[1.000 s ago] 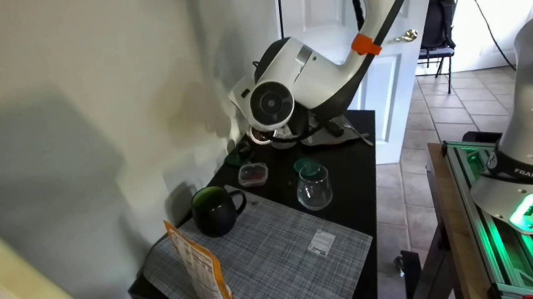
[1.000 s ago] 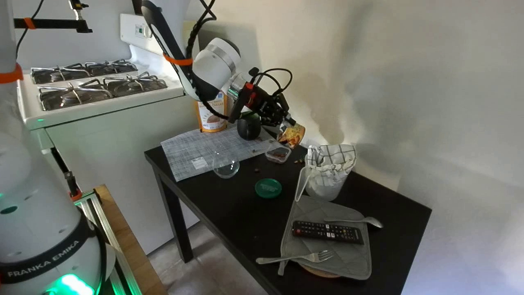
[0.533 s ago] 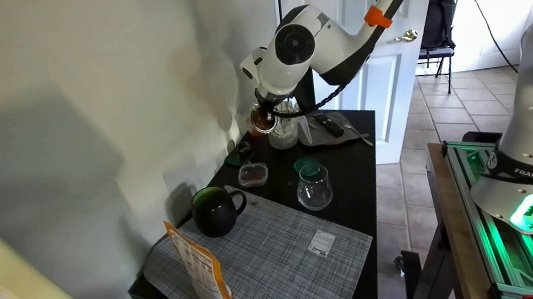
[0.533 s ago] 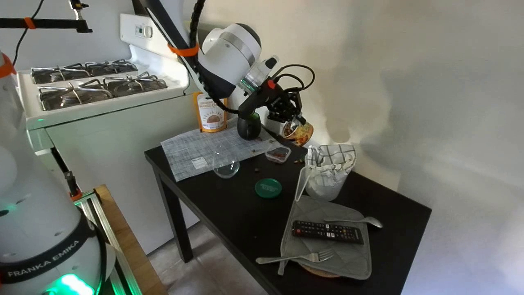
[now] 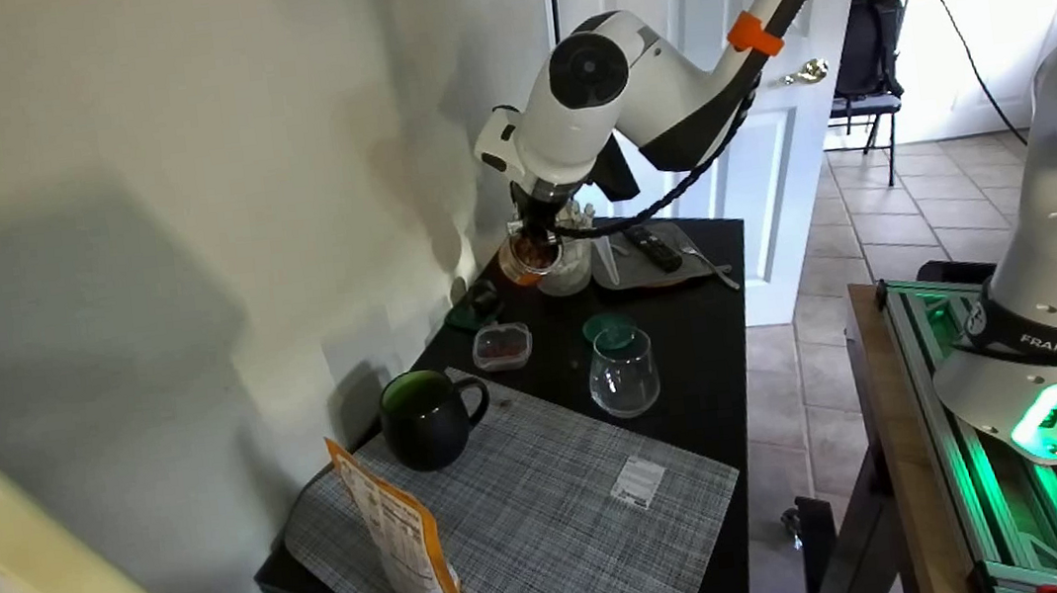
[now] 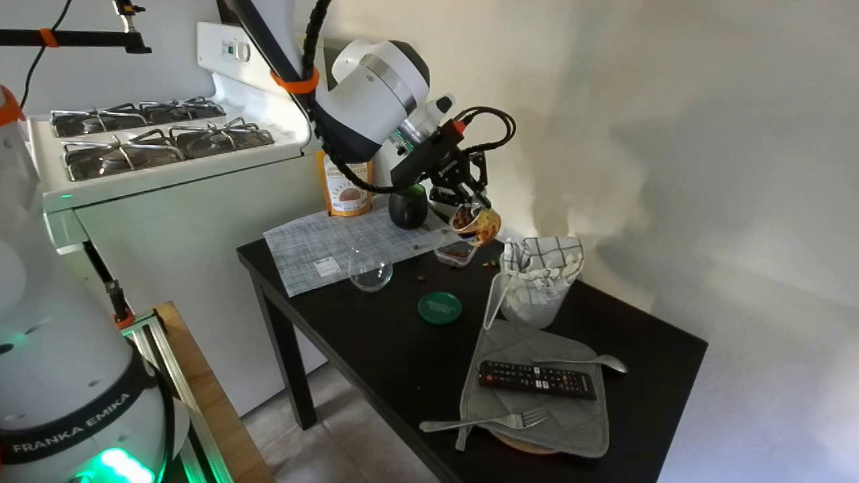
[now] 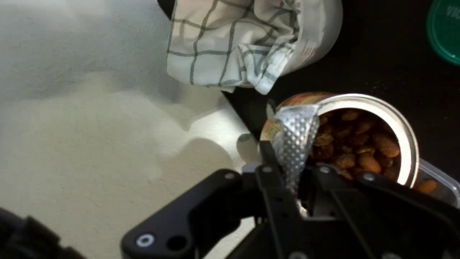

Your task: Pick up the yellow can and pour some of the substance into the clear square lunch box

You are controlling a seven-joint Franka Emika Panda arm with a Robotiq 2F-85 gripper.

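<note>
The yellow can (image 6: 488, 228) hangs tilted above the table, close to the wall, with its open top showing brown nuts inside. It also shows in the wrist view (image 7: 409, 144) and in an exterior view (image 5: 522, 270). My gripper (image 7: 291, 158) is shut on the can at its rim, where a crumpled foil flap (image 7: 296, 135) runs between the fingers. The clear square lunch box (image 5: 502, 347) stands on the black table with some brown pieces in it. The can partly covers the box in an exterior view (image 6: 456, 255) and in the wrist view (image 7: 445, 180).
A jug with a checked cloth (image 6: 543, 275) stands beside the can, near the wall. A green lid (image 6: 439, 308), a clear glass (image 5: 624, 375), a dark green mug (image 5: 424, 423) and an orange-white pouch (image 5: 402, 540) stand around. Loose bits (image 6: 490, 263) lie by the box.
The gripper has mostly turned in place. The can has turned its mouth sideways toward the box, so its nuts show. It has just shifted and dropped slightly.
</note>
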